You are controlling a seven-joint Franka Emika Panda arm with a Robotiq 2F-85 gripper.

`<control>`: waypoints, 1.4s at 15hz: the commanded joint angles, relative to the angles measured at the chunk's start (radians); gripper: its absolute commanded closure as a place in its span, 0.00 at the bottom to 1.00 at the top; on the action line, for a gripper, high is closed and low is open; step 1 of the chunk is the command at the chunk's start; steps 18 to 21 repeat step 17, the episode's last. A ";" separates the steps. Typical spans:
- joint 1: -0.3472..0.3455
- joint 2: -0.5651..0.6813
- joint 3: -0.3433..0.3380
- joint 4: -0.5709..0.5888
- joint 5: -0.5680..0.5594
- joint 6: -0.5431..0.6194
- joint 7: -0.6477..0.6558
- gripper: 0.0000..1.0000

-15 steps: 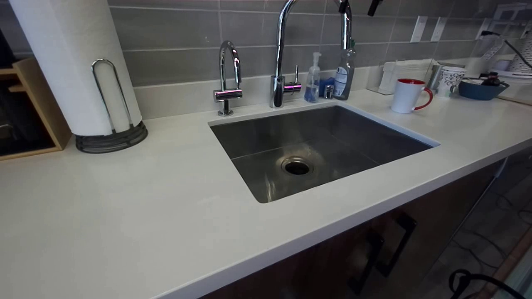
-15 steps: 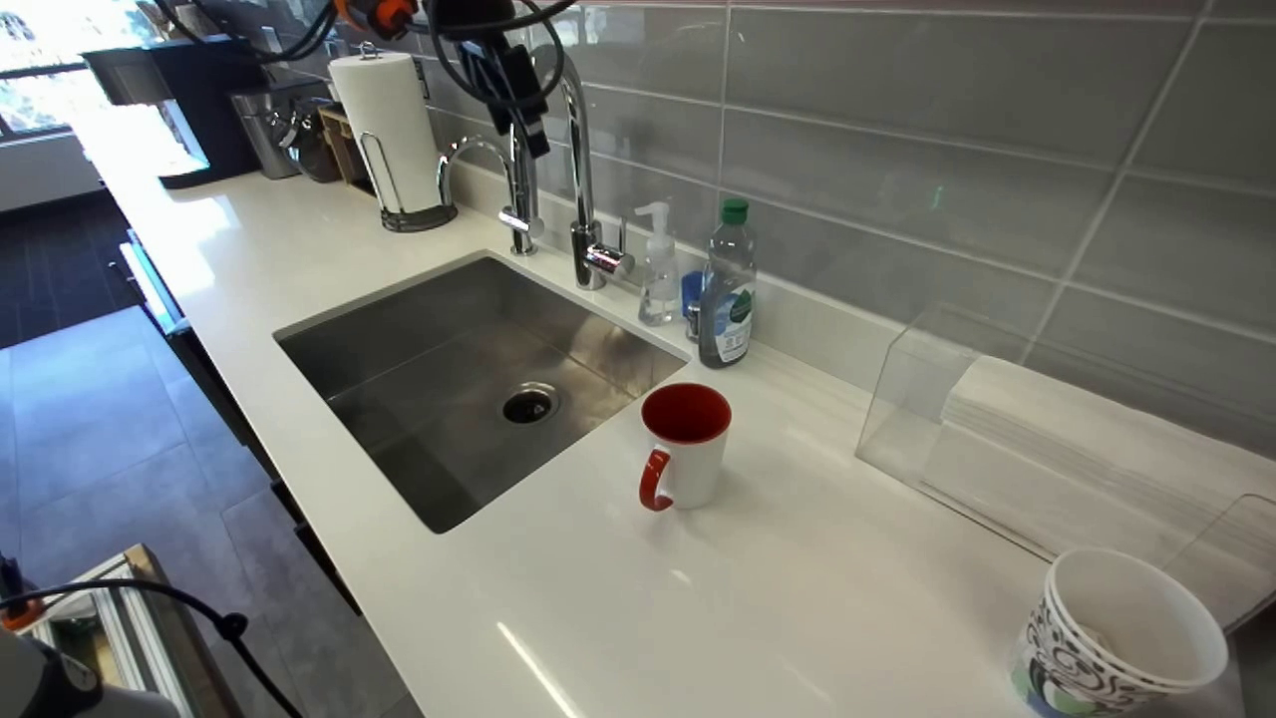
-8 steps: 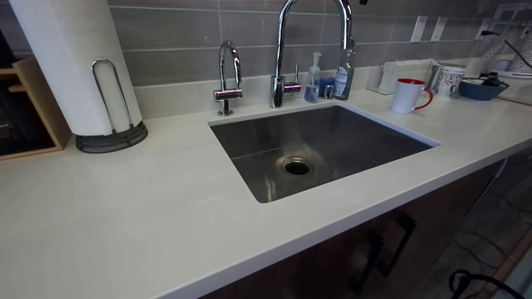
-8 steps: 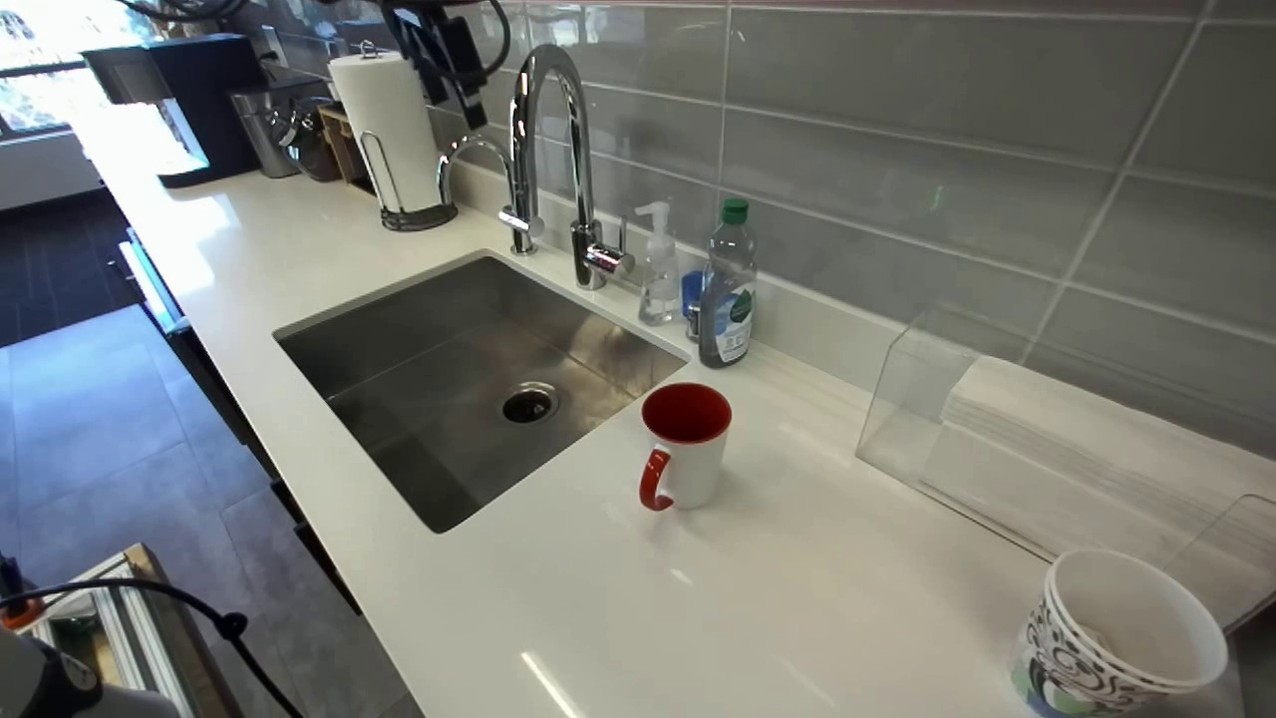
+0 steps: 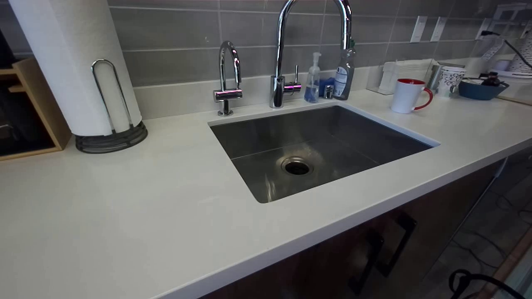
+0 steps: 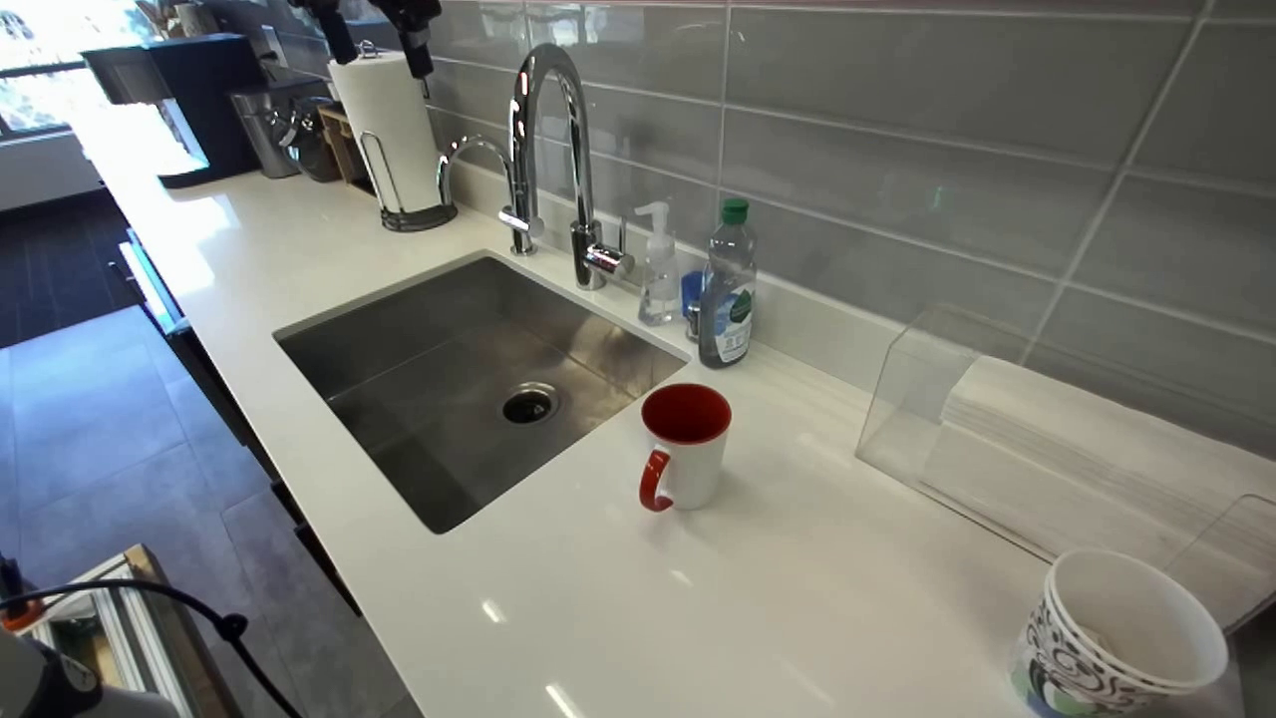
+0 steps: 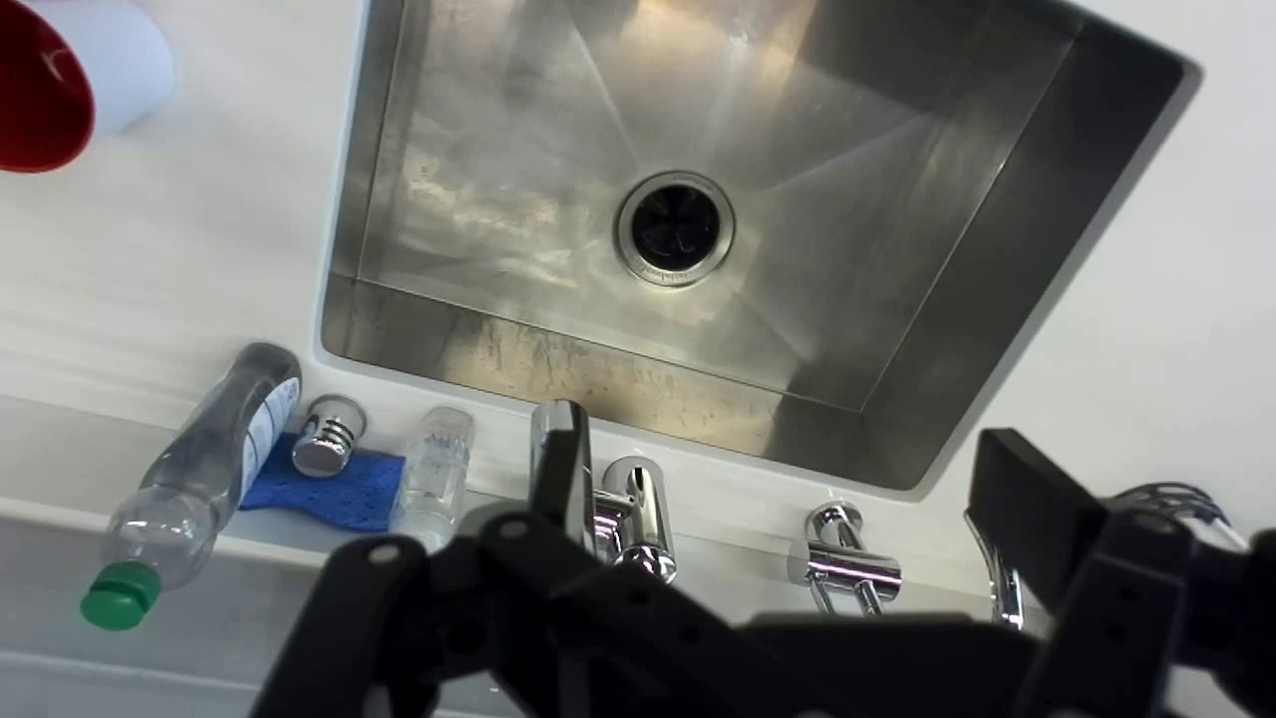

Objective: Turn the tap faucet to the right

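Wrist view | gripper (image 7: 783,459) wide, partly hiding tap faucet (image 7: 650,507) | bottle label (image 7: 269,431), drain lettering (image 7: 668,275) illegible

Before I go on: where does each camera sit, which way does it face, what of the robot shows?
In an exterior view: sits on the paper towel roll side, faces the sink and tap faucet; no robot part clearly shows.
In an exterior view: sits near the paper cup, faces along the counter; the gripper shows at the top.
Wrist view: sits overhead, faces down into the sink; fingers enter from the bottom, wide apart.
Both exterior views share the tap faucet, sink and mug.
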 commanded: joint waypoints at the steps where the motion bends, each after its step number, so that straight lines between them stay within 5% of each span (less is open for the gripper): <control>1: -0.021 -0.152 -0.056 -0.142 0.005 -0.005 -0.128 0.00; 8: -0.046 -0.357 -0.092 -0.321 -0.017 0.049 -0.140 0.00; 9: -0.038 -0.290 -0.095 -0.255 -0.007 0.010 -0.126 0.00; 21: -0.037 -0.336 -0.096 -0.296 -0.009 0.022 -0.125 0.00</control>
